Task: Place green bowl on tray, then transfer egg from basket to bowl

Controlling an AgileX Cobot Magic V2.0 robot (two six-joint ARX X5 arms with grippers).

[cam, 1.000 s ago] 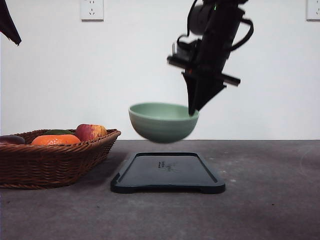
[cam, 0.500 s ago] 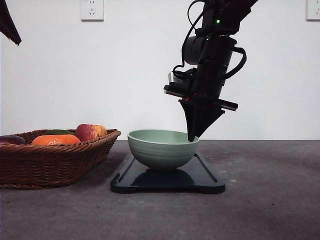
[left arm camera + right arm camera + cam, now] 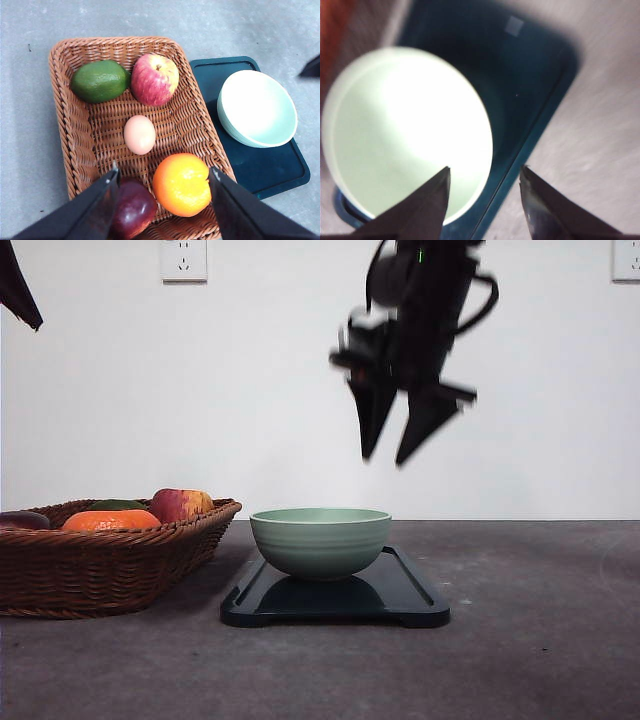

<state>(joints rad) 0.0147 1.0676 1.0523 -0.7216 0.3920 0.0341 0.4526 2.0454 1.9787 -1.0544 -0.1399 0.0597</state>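
Green bowl [image 3: 320, 541] sits upright on the tray [image 3: 415, 592], toward the tray's left end, nearest the basket [image 3: 120, 560]; first half of the task reads as done. Right gripper [image 3: 391, 455] hangs in the air above the bowl's right side, jaws apart and empty, not touching the bowl; its image is blurred in the front view. In the right wrist view the bowl [image 3: 405, 135] lies below the spread fingers with the tray [image 3: 530, 100] showing beyond its rim. Remaining step is the egg. In the left wrist view the egg [image 3: 139, 134] lies loose near the middle of the basket [image 3: 65, 125] floor, just ahead of the left gripper [image 3: 164, 176], whose jaws stand wide apart with nothing between them. The egg's long axis runs roughly away from that gripper, so the jaws would close across its narrow width. Neighbours: apple [image 3: 154, 79] and avocado [image 3: 100, 80] at the far end, orange [image 3: 181, 184] and a dark red fruit [image 3: 131, 209] close beside the fingers. Judgement: the left arm is the nearer one by far; the orange, near the egg, is the likely obstruction on the descent.
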